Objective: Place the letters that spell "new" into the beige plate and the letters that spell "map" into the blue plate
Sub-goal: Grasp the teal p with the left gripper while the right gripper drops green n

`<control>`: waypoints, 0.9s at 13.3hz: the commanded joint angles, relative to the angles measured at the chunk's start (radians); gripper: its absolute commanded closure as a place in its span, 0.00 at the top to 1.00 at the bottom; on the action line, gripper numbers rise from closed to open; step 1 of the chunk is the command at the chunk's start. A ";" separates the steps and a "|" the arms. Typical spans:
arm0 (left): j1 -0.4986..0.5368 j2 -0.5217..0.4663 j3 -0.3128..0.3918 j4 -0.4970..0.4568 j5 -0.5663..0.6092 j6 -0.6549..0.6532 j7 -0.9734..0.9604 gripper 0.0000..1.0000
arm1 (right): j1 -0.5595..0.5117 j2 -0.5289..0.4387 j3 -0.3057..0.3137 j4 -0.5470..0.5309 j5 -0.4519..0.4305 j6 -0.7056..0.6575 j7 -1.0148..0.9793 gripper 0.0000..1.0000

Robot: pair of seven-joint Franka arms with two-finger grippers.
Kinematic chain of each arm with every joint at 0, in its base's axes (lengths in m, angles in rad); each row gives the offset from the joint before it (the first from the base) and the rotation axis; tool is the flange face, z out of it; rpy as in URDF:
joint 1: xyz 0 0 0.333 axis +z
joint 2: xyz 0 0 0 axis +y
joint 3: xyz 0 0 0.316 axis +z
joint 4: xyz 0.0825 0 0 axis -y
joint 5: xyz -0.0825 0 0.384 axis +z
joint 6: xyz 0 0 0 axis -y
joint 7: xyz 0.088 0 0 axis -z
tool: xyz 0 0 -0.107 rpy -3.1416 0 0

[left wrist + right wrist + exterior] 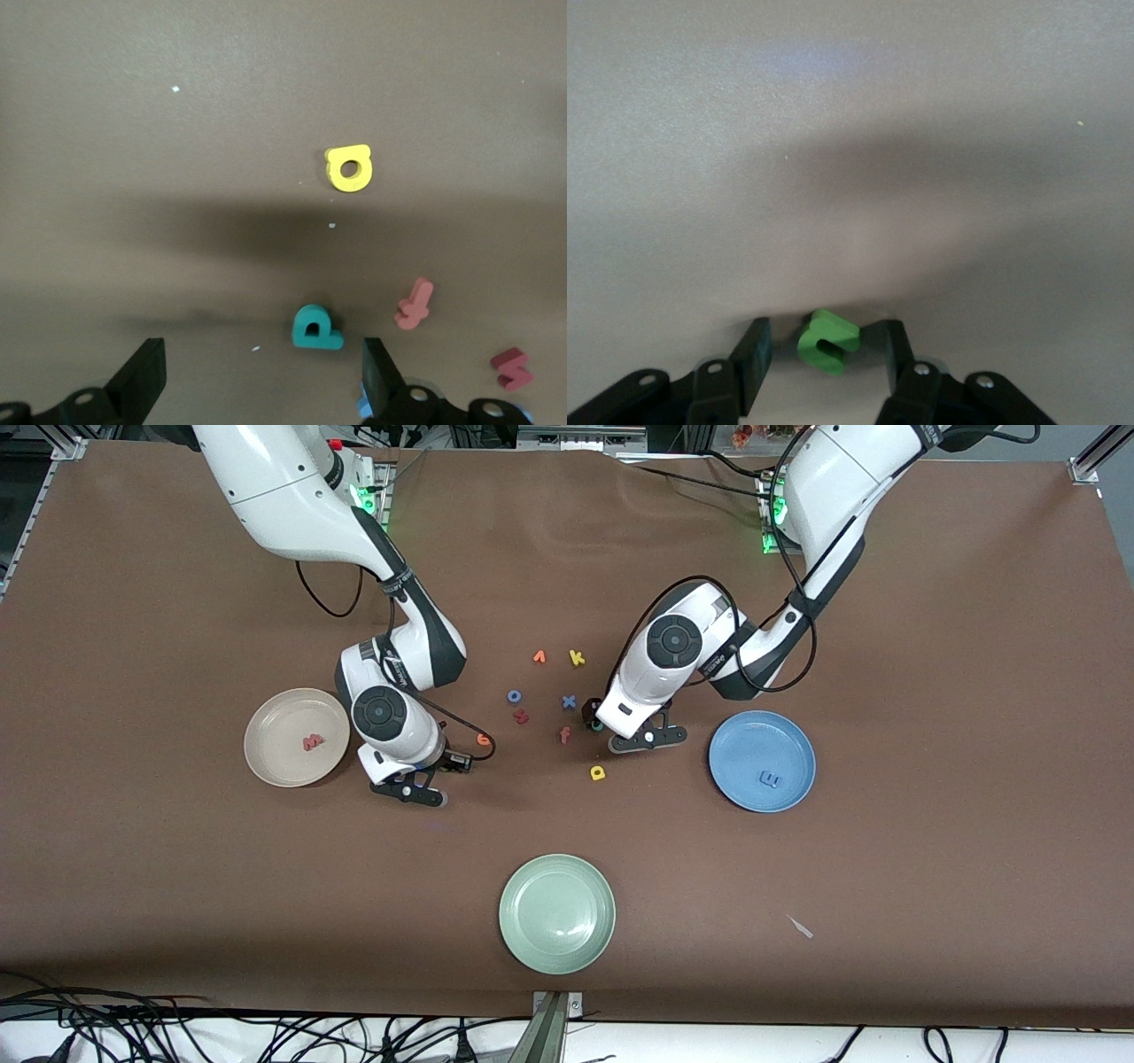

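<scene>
Pale green plate [556,912]: lowest in the front view, at bottom centre.
Right tool [824,372]: you see its fingers in both the front view and the right wrist view. They are half spread astride the green n [827,342], with a dark gap on one side, so there is no pinch yet.
Green n, front view: hidden under the right tool [416,793], low on the bench beside the beige plate [266,726].
Yellow a [597,772]: lies loose on the bench at mid-frame and also shows in the left wrist view [348,168].
Beige plate: holds the pinkish-red w [312,741].
Blue plate [735,726]: holds the blue m [769,779].
Orange e [484,738]: on the bench, partly crossed by a cable.
Left tool [261,381]: spread wide, low over the teal p [314,328], which lies between the fingers.
Teal p, front view: you get only a sliver [596,726] at the arm's edge.
Upper-centre cluster: other loose letters, hard to read.
</scene>
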 commanded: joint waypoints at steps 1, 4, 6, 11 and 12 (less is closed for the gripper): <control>-0.074 0.045 0.017 0.040 -0.008 0.018 -0.034 0.89 | 0.001 0.009 0.002 0.008 0.016 0.007 -0.001 0.48; -0.155 0.091 0.066 0.103 -0.008 0.014 -0.034 0.87 | 0.001 0.009 0.002 0.003 0.016 0.008 -0.001 0.42; -0.174 0.093 0.094 0.103 -0.007 0.014 -0.031 0.81 | 0.001 0.012 0.002 0.003 0.016 0.013 -0.001 0.37; -0.176 0.102 0.100 0.103 0.071 0.008 -0.026 0.78 | 0.004 0.009 0.004 0.013 0.016 0.002 -0.006 0.28; -0.176 0.107 0.100 0.103 0.097 0.008 -0.024 0.74 | 0.006 0.007 0.008 0.016 0.015 0.001 -0.009 0.26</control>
